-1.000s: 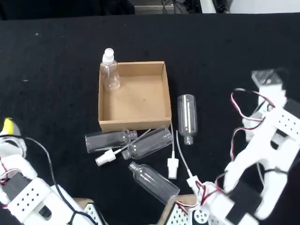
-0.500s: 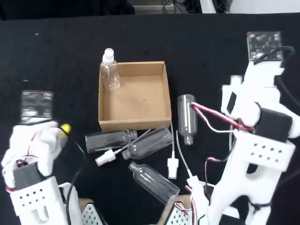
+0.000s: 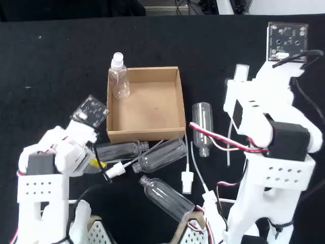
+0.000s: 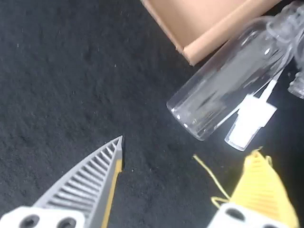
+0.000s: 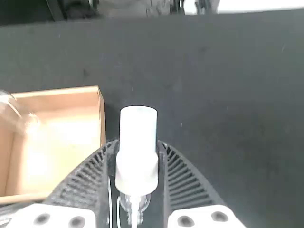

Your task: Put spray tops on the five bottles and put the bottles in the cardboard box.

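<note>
A capped clear bottle (image 3: 118,76) stands in the far left corner of the cardboard box (image 3: 146,133). Several uncapped bottles lie in front of and beside the box, among them one (image 3: 119,151) close to my left gripper (image 3: 96,162) and one (image 3: 203,127) to the right of the box. My left gripper (image 4: 187,149) is open just above the cloth, near that bottle's base (image 4: 228,90) and a loose spray top (image 4: 249,118). My right gripper (image 3: 238,84) is raised to the right of the box, shut on a white spray top (image 5: 137,147) whose tube (image 3: 228,147) hangs down.
Loose spray tops lie at the front: one by the left bottle (image 3: 114,170), one in the middle (image 3: 187,180), one further right (image 3: 208,195). Another bottle (image 3: 165,195) lies near the front edge. Black cloth (image 3: 61,61) covers the table.
My left arm has swung in from the lower left to the bottle in front of the box. My right arm has risen and moved toward the box with the spray top.
</note>
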Available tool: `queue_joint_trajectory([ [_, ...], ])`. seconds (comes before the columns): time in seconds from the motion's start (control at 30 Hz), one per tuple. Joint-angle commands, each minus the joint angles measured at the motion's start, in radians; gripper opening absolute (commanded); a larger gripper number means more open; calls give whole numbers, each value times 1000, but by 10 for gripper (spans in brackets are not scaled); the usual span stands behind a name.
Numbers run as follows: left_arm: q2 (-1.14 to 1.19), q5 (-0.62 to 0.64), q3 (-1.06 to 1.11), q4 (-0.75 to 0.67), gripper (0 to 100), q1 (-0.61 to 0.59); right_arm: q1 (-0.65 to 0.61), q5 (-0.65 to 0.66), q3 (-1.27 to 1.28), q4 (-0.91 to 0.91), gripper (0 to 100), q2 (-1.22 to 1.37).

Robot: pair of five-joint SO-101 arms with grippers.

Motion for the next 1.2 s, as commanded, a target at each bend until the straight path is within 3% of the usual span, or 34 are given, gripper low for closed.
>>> queue_joint_trajectory([
  [0.0,95,112,-151,35,293,56,-11,-11,22,-5,11,-36],
  [0.23,210,241,-65,-126,292,116,-17,-15,108,-55,11,-36],
  [0.5,236,402,-101,-107,293,262,-11,-15,128,-69,11,-36],
  [0.63,239,402,-99,-112,289,312,-9,-12,127,-71,11,-31],
  [0.87,239,382,-45,-114,292,197,-9,-9,128,-71,11,-31],
  [1.17,229,117,58,-118,290,191,-11,-12,130,-71,11,-31],
])
